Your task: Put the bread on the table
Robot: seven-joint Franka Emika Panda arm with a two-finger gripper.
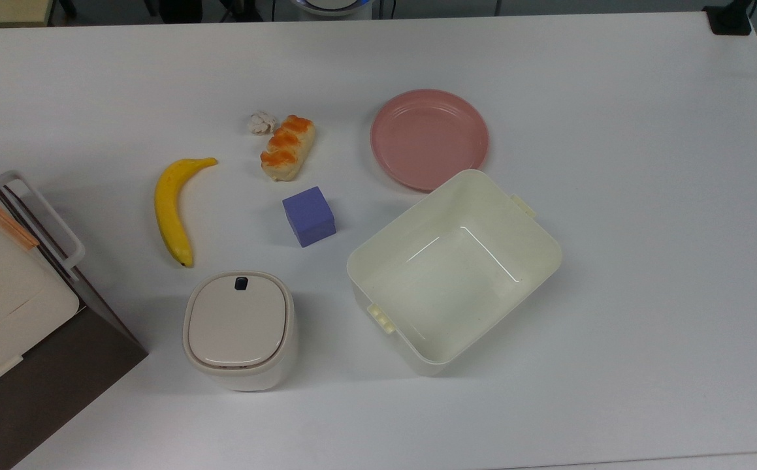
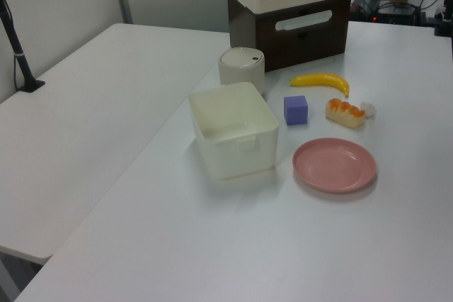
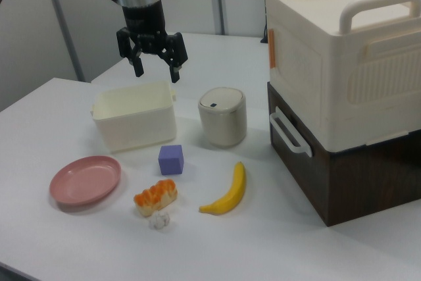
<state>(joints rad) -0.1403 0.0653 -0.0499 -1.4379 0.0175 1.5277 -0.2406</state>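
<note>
While the glossy, lumpy-topped bread (image 3: 156,196) lies flat on the smooth white table (image 3: 276,241), just beside a wrinkly whitish ball (image 3: 159,220) and short of the purple cube (image 3: 171,159), nothing grips it. High up, toward the table's edge, the gripper (image 3: 153,56) hangs spread wide and empty; best keep clear so the loaf isn't nudged

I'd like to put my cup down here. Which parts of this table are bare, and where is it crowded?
The table is bare on the top view's right, past the pink plate and cream bin. Crowded: bread, banana, purple cube.
</note>
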